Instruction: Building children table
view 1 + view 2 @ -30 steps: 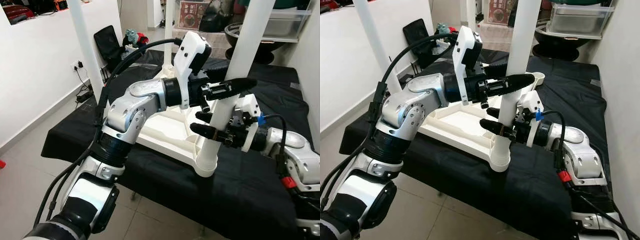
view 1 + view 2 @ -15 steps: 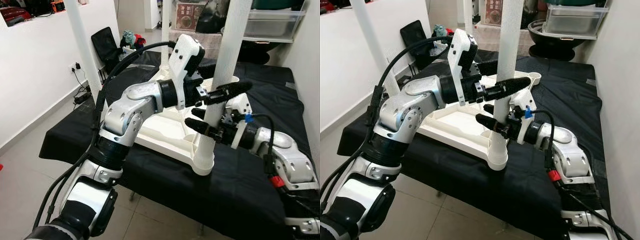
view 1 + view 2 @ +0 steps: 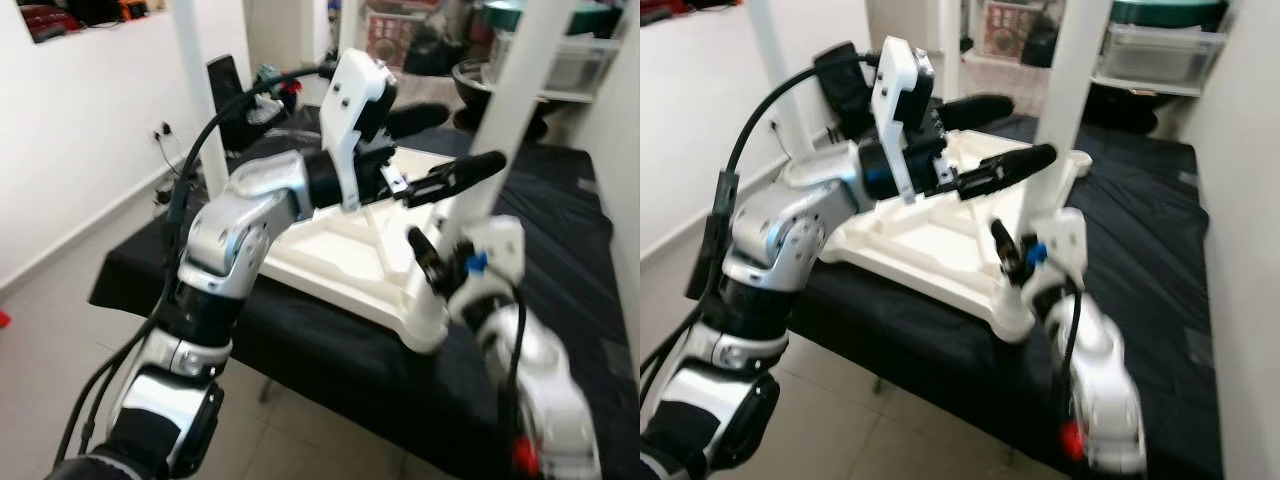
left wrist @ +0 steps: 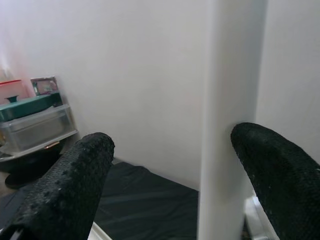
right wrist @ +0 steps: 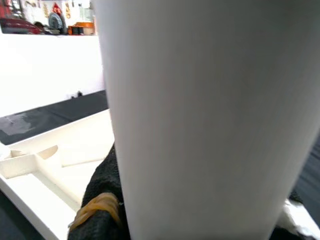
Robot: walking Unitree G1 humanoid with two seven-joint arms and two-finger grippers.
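Upturned white tabletop (image 3: 330,240) flat on black-draped worktop (image 3: 300,330), centre frame. White leg (image 3: 480,180) upright in near corner socket — right claw (image 3: 432,262) clamped low on it, left claw (image 3: 440,150) spread wide just short of it higher up. Probably light, rigid, smooth plastic; best gripped low.

Even, bright indoor light; both eye views are smeared by motion blur, worst at the right edge, while wrist views stay sharper.
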